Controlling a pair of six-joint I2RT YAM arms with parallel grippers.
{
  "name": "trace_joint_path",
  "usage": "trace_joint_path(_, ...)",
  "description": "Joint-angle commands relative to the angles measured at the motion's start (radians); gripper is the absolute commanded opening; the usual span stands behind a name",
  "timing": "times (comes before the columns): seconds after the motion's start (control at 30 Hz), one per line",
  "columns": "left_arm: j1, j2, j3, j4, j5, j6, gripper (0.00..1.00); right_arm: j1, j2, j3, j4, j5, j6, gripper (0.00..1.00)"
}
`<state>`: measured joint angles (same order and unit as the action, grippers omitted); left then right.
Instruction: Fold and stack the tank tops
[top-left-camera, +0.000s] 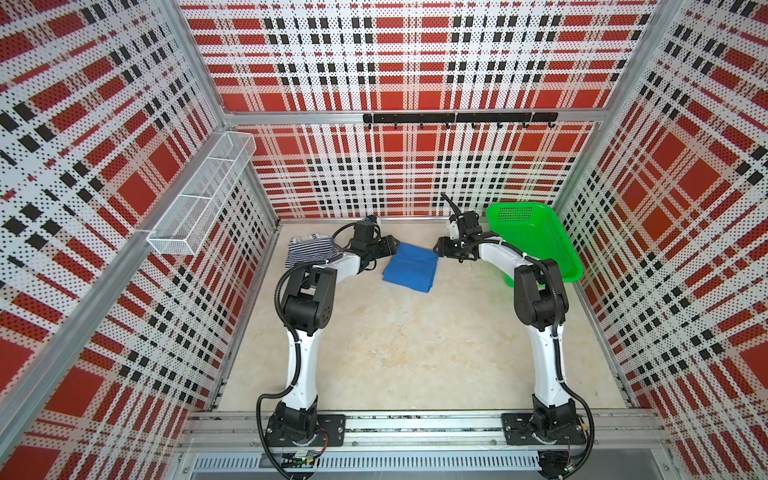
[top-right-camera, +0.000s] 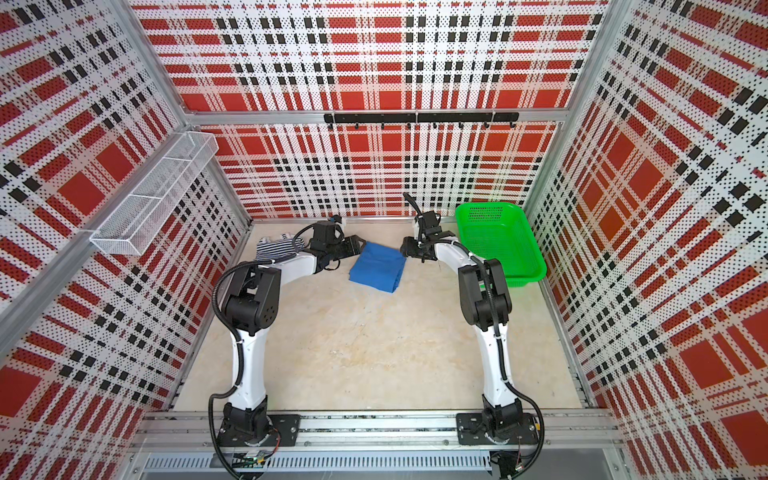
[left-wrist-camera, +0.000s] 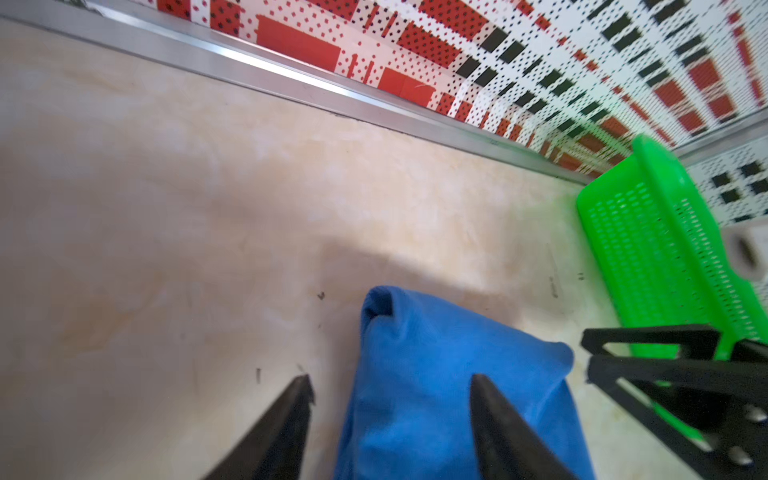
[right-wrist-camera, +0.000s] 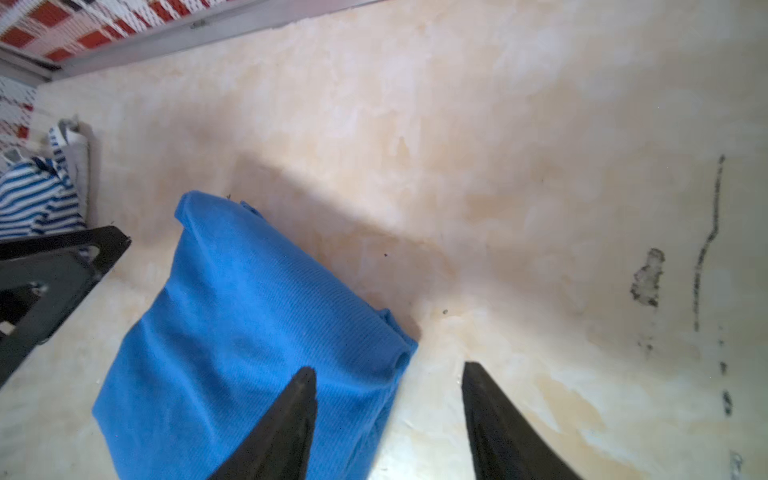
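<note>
— Your left gripper (left-wrist-camera: 392, 382) and right gripper (right-wrist-camera: 388, 370) hang open astride opposite edges of the folded blue top (top-left-camera: 411, 268), mid-frame, seemingly to lift it.
— And the striped top (top-left-camera: 307, 249)?
— Left of it, apart, awaiting stacking.

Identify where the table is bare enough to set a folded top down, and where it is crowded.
Bare: the wide patch of table between the left arm and right arm, nearer than the blue top. Crowded: the back strip, with striped top, blue top and basket.
</note>
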<state>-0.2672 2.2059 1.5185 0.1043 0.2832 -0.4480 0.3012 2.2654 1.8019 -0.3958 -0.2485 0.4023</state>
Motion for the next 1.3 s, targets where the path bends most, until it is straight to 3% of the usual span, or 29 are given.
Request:
trace_joint_path(0.0, 0.008, -0.058, -0.063, -0.016, -0.031, 0.018, 0.82, 0.002, -0.105, -0.107, 0.026, -0.013, 0.041, 0.60)
trace_joint_path(0.1, 0.000, -0.022, -0.066, -0.063, -0.013, 0.032, 0.86, 0.020, -0.175, -0.254, 0.121, -0.051, 0.130, 0.61)
trace_joint_path(0.3, -0.016, 0.014, -0.082, -0.105, 0.028, 0.056, 0.83, 0.063, -0.209, -0.426, 0.276, -0.061, 0.255, 0.77)
trace_joint_path(0.67, -0.060, 0.033, -0.191, -0.062, 0.104, -0.025, 0.59, 0.116, -0.125, -0.508, 0.454, -0.050, 0.398, 0.70)
trace_joint_path(0.77, -0.073, 0.038, -0.209, -0.009, 0.106, -0.057, 0.44, 0.127, -0.104, -0.515, 0.487, -0.069, 0.418, 0.64)
trace_joint_path(0.83, -0.078, 0.033, -0.212, 0.018, 0.103, -0.077, 0.29, 0.130, -0.096, -0.520, 0.506, -0.081, 0.427, 0.55)
trace_joint_path(0.97, -0.076, -0.024, -0.215, 0.035, 0.067, -0.088, 0.01, 0.131, -0.124, -0.551, 0.553, -0.086, 0.439, 0.25)
trace_joint_path(1.1, -0.065, -0.079, -0.191, 0.014, 0.042, -0.069, 0.00, 0.132, -0.145, -0.564, 0.597, -0.099, 0.441, 0.00)
trace_joint_path(1.27, -0.030, -0.115, -0.122, -0.082, 0.002, -0.001, 0.00, 0.135, -0.143, -0.566, 0.706, -0.144, 0.468, 0.00)
